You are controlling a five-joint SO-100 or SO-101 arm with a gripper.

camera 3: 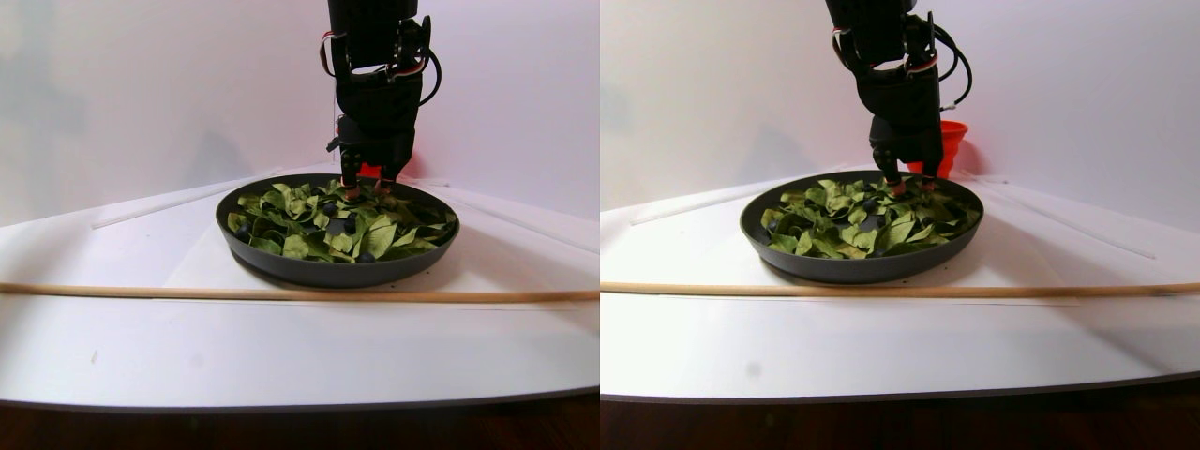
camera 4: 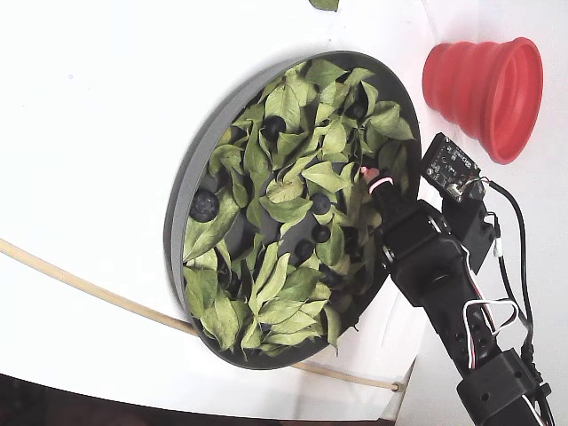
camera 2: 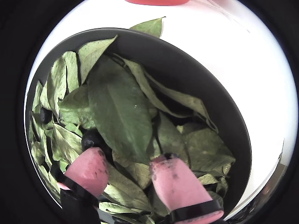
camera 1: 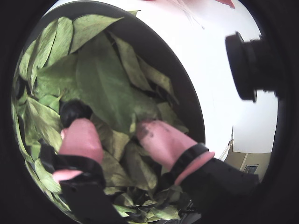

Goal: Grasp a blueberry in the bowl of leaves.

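Observation:
The dark grey bowl [camera 4: 182, 191] is full of green leaves [camera 4: 288, 213]; it also shows in the stereo pair view [camera 3: 337, 272]. My gripper [camera 1: 117, 128] is open, its pink fingertips [camera 1: 81, 135] down on the leaves near the bowl's rim, also seen in another wrist view [camera 2: 130, 156] and the fixed view [camera 4: 373, 177]. A dark blueberry [camera 1: 74, 111] lies just beyond the left fingertip, partly under a large leaf [camera 2: 119, 112], not between the jaws. Only leaves lie in the gap. Other blueberries [camera 4: 204, 205] [camera 4: 319, 233] lie among the leaves.
A red ribbed cup [camera 4: 484, 84] stands outside the bowl on the white table, behind the arm in the stereo pair view [camera 3: 952, 141]. A thin wooden stick [camera 3: 281, 293] lies across the table in front of the bowl. One loose leaf [camera 2: 150, 25] lies outside the rim.

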